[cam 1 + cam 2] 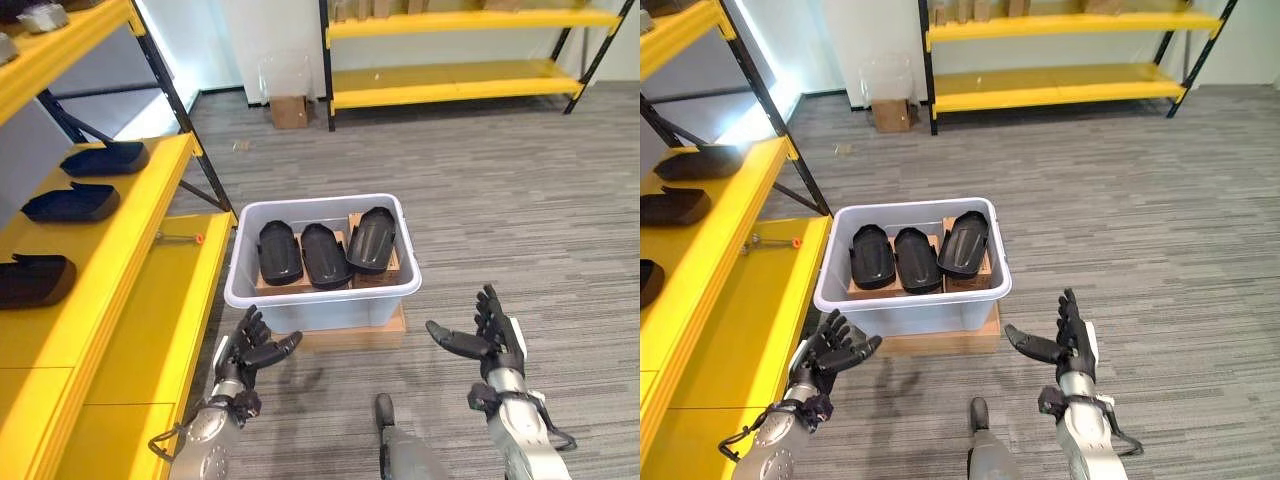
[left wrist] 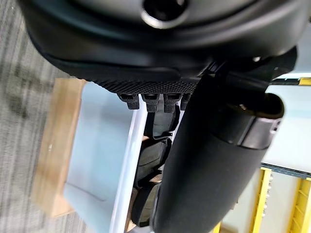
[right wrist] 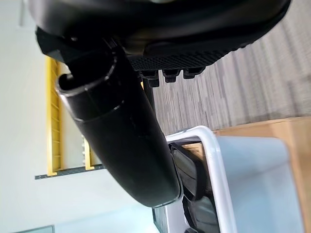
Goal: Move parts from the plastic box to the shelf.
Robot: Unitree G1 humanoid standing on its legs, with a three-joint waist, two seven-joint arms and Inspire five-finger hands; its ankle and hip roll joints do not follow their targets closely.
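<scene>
Left eye view shows the plastic box (image 1: 322, 262) resting on a flat cardboard base (image 1: 350, 332) on the floor, just beside the front edge of the yellow shelf (image 1: 130, 290). Three dark parts (image 1: 326, 252) lie side by side inside the box, on cardboard pieces. Three like parts (image 1: 72, 200) already sit along the shelf's middle level, so the transfer is judged roughly half complete, with three left to move. Left hand (image 1: 250, 352) hovers near the box's front left corner, fingers loosely spread, holding nothing. Right hand (image 1: 485, 338) hovers off the box's front right corner, fingers extended and apart, also empty. Neither hand touches the box or a part.
</scene>
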